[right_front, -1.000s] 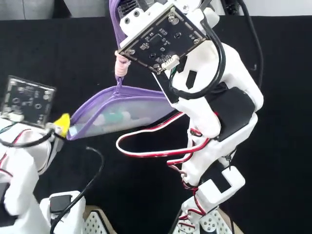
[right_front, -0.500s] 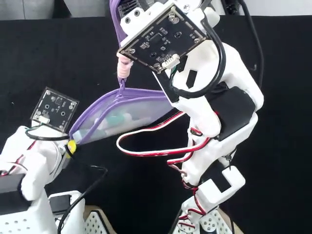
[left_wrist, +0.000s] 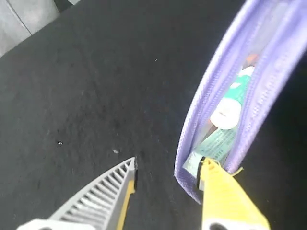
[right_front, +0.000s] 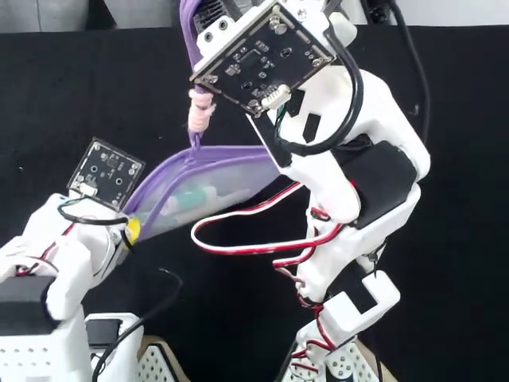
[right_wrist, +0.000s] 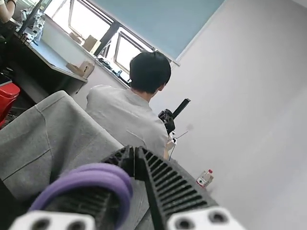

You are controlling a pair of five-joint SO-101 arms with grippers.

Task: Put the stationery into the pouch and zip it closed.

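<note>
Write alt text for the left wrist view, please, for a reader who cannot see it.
An unzipped purple pouch shows teal and white stationery inside, against the black table. The left arm's jaws stand open, the yellow one at the pouch's end, the grey one clear of it.

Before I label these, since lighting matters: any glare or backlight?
High view: even light, no glare on the pouch against the black table. Left wrist view: stationery inside evenly lit. Right wrist view: windows glare white behind the right tool, shut on the strap.
</note>
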